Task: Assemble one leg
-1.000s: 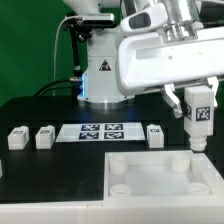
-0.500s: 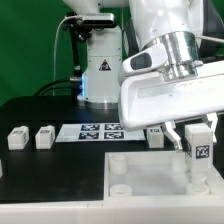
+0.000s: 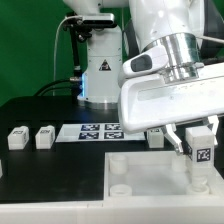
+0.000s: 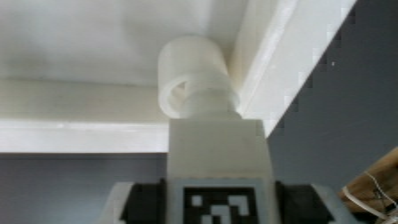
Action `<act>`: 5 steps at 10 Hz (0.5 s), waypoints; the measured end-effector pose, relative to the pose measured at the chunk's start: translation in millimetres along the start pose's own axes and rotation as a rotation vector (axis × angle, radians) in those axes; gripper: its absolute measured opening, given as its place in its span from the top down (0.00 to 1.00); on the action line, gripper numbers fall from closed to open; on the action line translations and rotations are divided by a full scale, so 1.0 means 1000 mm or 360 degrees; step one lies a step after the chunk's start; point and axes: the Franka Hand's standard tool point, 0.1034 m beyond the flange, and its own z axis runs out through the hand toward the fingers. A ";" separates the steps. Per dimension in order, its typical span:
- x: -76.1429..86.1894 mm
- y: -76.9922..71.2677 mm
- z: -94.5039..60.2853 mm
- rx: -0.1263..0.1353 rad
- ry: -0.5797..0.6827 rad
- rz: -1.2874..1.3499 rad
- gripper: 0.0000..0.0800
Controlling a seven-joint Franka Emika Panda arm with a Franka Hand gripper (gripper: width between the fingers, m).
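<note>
Wrist view: I see the jaws clamped on the leg, its tagged face toward the camera. Its far end meets a round socket in the white panel; I can't tell if it's seated. From the exterior view, the gripper holds it upright over the panel's corner at the exterior view's right. A spare leg lies beside the marker board.

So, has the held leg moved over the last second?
Yes. The leg has dropped: it was mostly above the marker board's level and now hangs below it, close over the panel's corner.
</note>
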 end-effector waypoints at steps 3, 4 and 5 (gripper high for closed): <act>0.000 0.001 0.001 -0.0002 0.0001 -0.0006 0.64; 0.003 0.008 0.002 -0.0014 0.0032 -0.0022 0.64; 0.001 0.010 0.006 -0.0015 0.0022 -0.0015 0.64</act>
